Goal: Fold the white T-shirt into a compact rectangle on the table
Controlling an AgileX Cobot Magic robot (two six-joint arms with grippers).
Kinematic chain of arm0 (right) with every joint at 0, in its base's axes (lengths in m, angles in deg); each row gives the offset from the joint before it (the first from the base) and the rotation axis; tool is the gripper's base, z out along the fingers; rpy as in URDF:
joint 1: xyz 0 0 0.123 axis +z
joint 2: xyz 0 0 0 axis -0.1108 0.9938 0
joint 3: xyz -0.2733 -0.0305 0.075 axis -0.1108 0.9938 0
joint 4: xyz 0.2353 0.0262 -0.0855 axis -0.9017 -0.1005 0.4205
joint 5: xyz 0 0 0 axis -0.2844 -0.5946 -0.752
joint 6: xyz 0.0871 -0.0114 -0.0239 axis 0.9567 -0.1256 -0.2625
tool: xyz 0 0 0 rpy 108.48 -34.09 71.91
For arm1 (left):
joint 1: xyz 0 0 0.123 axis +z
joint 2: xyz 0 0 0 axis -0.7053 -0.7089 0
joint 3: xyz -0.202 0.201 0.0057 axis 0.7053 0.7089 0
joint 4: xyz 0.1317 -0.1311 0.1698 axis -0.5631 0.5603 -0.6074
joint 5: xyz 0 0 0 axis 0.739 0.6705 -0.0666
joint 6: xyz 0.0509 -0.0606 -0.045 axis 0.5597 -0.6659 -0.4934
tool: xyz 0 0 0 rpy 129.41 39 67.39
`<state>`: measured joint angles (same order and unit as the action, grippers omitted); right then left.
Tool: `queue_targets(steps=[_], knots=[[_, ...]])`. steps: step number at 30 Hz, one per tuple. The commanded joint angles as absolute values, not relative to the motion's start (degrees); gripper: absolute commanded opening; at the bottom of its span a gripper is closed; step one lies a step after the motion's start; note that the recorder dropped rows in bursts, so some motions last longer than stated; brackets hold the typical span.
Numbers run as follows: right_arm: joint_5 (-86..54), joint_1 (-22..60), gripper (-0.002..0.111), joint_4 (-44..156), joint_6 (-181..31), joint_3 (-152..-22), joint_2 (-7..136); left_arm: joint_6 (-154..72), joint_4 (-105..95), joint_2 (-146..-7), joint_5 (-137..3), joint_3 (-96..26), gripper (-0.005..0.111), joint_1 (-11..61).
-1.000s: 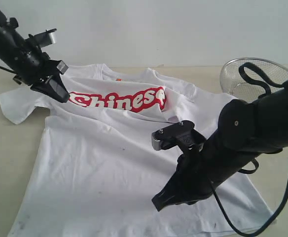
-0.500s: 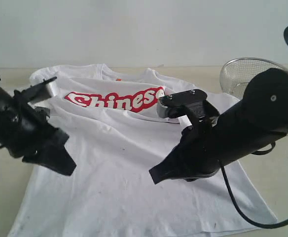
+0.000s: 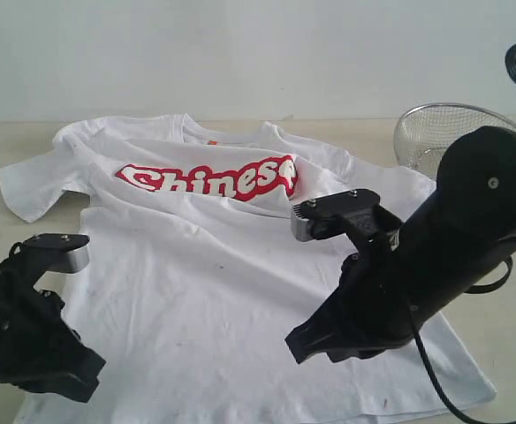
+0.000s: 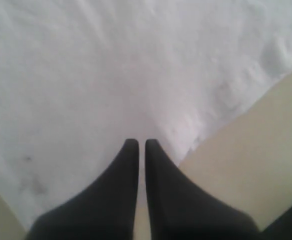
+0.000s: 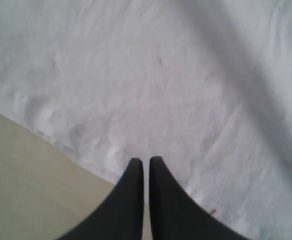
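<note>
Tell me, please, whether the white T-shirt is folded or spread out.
Spread out: the white T-shirt lies flat, lettering up, one sleeve extended; only a crease beside the lettering.

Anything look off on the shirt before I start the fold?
Yes. The white T-shirt is not flat: a raised crease crosses the chest, and the end of the red lettering is tucked under it in the exterior view. A few small specks mark the fabric. Nothing looks torn or spilled.

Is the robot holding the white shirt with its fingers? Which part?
Nothing is held. The left fingers and right fingers are shut and empty, by the bottom hem of the white T-shirt.
</note>
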<state>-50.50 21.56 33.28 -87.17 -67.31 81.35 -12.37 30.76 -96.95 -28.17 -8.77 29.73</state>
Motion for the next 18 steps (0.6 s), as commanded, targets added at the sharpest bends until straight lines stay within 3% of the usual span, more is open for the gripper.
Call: queue_targets(steps=[1,18], knots=[[-51.4,21.6,0.000,34.1,-86.9,-67.0,81.0,-17.7,24.4,-99.2,-31.1,-8.5,0.005,29.4],[-56.2,21.5,0.000,50.5,-74.3,-67.0,81.0,-40.2,1.8,-105.6,-22.0,-8.6,0.005,29.4]])
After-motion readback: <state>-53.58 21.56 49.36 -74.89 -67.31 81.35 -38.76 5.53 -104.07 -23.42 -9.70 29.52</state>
